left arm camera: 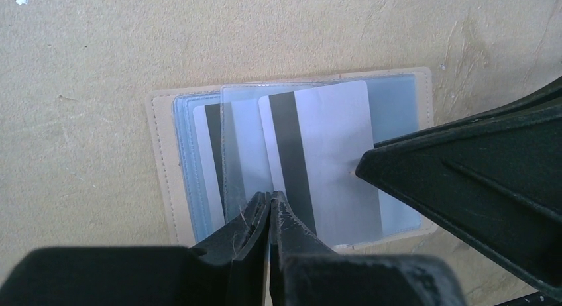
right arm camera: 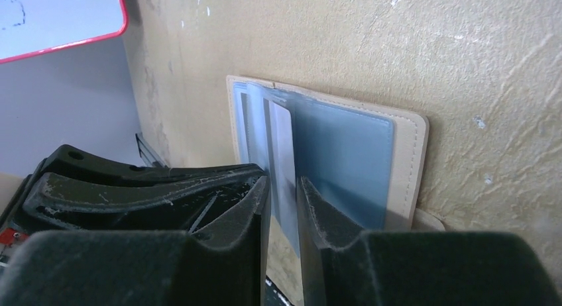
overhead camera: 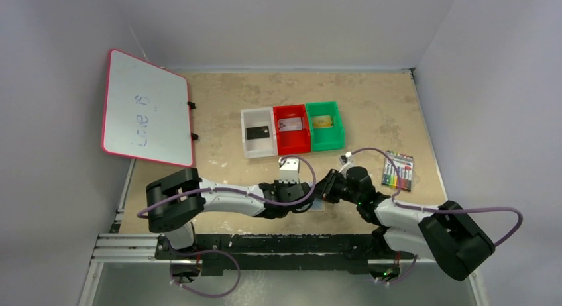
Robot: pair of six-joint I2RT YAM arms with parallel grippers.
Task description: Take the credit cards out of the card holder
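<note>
The card holder (left arm camera: 161,160) lies open on the table, tan border round blue-grey clear sleeves; in the top view it is almost hidden under both grippers. A pale card with a dark stripe (left arm camera: 325,153) sticks out of a sleeve. Another striped card (left arm camera: 211,157) sits inside the left sleeve. My left gripper (left arm camera: 270,199) is shut on the edge of a clear sleeve. My right gripper (right arm camera: 283,187) is narrowly open, its jaws either side of the pale card (right arm camera: 281,137); one of its fingers (left arm camera: 464,187) touches that card's right edge. Both grippers meet over the card holder, the left gripper (overhead camera: 305,199) beside the right gripper (overhead camera: 323,192).
Three bins stand mid-table: white (overhead camera: 246,144) with a black card (overhead camera: 257,132), red (overhead camera: 293,144) with a silvery card (overhead camera: 291,125), green (overhead camera: 336,135) with a gold card (overhead camera: 323,122). A marker pack (overhead camera: 398,171) lies right. A pink-framed whiteboard (overhead camera: 146,107) leans at far left.
</note>
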